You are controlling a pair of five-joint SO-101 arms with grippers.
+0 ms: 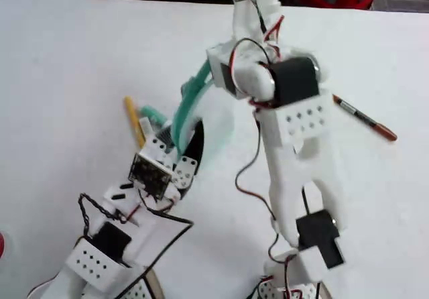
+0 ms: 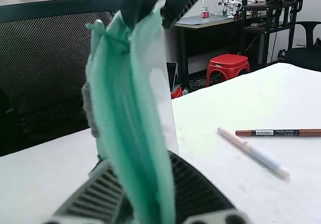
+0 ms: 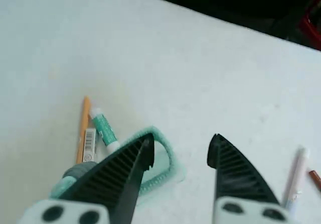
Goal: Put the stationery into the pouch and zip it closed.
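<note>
My left pincer (image 2: 150, 186) pinches the teal pouch (image 2: 125, 108) upright; my right pincer (image 3: 181, 141), at its one o'clock, gapes wide above the surface (image 3: 150, 43).

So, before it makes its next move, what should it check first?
1. Left tool clamped on the pouch: ok.
2. Right tool open and carrying nothing: ok.
3. Pouch mouth open for loading: cannot tell.
4. Stationery inside the pouch: not ok. The yellow pencil, green stick, pale pen and brown pen lie on the table.
5. Nothing lying on top of the two pens: ok.
</note>
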